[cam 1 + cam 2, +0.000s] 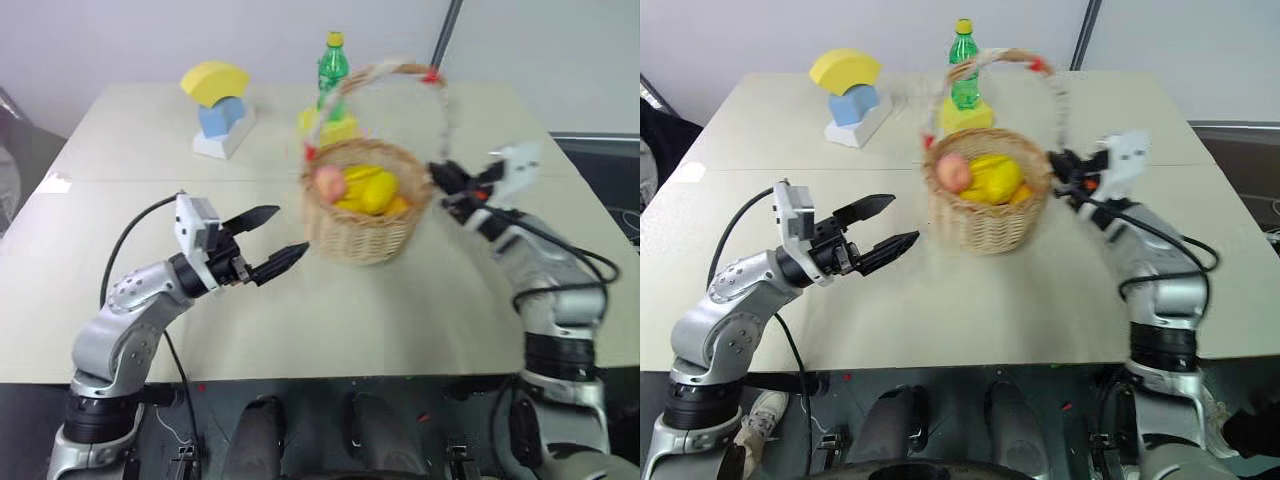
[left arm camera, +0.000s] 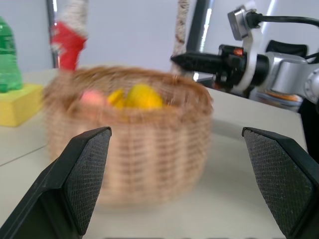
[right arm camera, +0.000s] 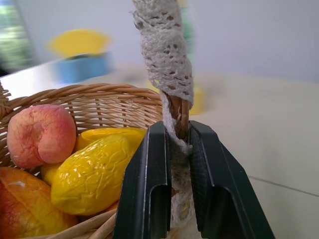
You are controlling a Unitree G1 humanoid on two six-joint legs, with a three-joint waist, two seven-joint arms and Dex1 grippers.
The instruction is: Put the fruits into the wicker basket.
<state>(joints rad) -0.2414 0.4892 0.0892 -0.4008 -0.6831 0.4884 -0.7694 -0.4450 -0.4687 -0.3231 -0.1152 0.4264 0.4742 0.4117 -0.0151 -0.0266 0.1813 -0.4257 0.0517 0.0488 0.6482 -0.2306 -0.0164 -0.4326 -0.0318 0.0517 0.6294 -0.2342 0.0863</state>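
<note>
Green bottle [image 1: 333,66] (on yellow block [image 1: 336,128]) stands just behind wicker basket [image 1: 365,236].

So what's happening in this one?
The round tan wicker basket is being carried over the beige table with the pink peach and yellow lemon-like fruit already inside. The right gripper is shut on the basket's cloth-wrapped handle at its base. The left gripper hangs open beside the basket, holding nothing.

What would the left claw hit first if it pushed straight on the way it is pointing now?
Most likely the wicker basket. The open left claw points at its near wall, with bare table between. Depth is hard to judge, but nothing else seems to lie in that line.
</note>
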